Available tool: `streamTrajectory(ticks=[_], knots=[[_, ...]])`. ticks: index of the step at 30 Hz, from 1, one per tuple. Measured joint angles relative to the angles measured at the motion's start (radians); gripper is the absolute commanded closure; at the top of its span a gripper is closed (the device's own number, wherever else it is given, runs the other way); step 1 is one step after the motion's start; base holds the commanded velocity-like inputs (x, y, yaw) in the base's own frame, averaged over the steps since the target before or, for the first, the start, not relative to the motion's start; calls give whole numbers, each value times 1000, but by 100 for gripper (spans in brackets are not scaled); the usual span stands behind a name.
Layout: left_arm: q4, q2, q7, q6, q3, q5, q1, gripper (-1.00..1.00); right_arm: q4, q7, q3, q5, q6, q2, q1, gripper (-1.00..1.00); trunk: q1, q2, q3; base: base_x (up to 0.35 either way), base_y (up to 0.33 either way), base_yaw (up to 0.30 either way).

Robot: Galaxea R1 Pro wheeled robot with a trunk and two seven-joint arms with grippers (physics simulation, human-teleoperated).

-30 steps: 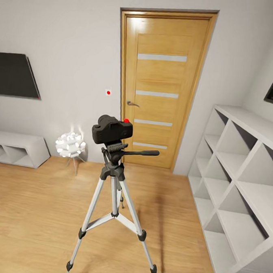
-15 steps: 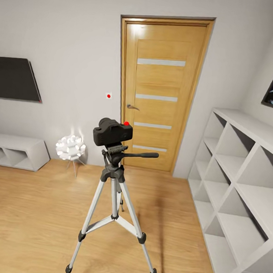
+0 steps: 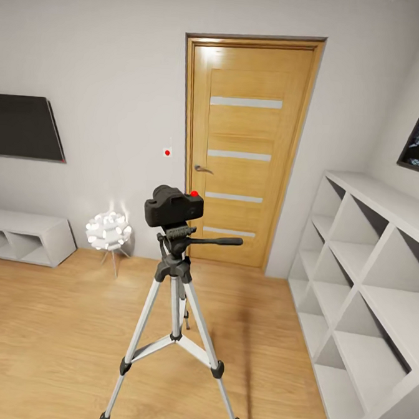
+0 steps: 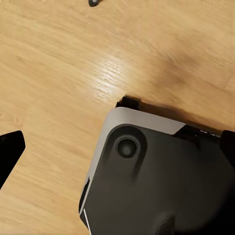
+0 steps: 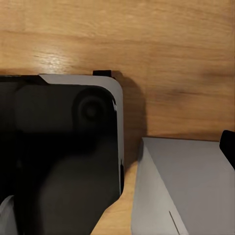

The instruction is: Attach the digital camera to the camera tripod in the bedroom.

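The black digital camera [image 3: 173, 208], its red dot on top, sits upright on the head of the camera tripod [image 3: 177, 295]. The tripod stands on the wood floor in the middle of the bedroom, silver legs spread, its long handle [image 3: 216, 240] pointing right. My left gripper [image 4: 117, 152] hangs low over my own dark base [image 4: 161, 196] and is open, with one black fingertip [image 4: 10, 147] far from the other. My right gripper [image 5: 117, 149] also hangs by the base, one fingertip [image 5: 228, 147] at the picture's edge, and nothing between its fingers.
A wooden door [image 3: 245, 149] is behind the tripod. White cubby shelves [image 3: 366, 295] run along the right wall, and their corner [image 5: 186, 191] is close to my base. A low white unit [image 3: 23, 237], a white ball lamp [image 3: 108, 230] and a dark screen [image 3: 24, 128] are at the left.
The whole head view has shifted, so the tripod sits a little lower in the picture. The camera stays seated on the tripod head.
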Motion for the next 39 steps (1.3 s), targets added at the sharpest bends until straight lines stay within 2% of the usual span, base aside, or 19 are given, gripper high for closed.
streamTrajectory(ticks=[39], knots=[[0,0,0,0,0,0,-1,-100,0,0,-1,-1,-1,0,0,-100,0,-1,62,0,0,0]])
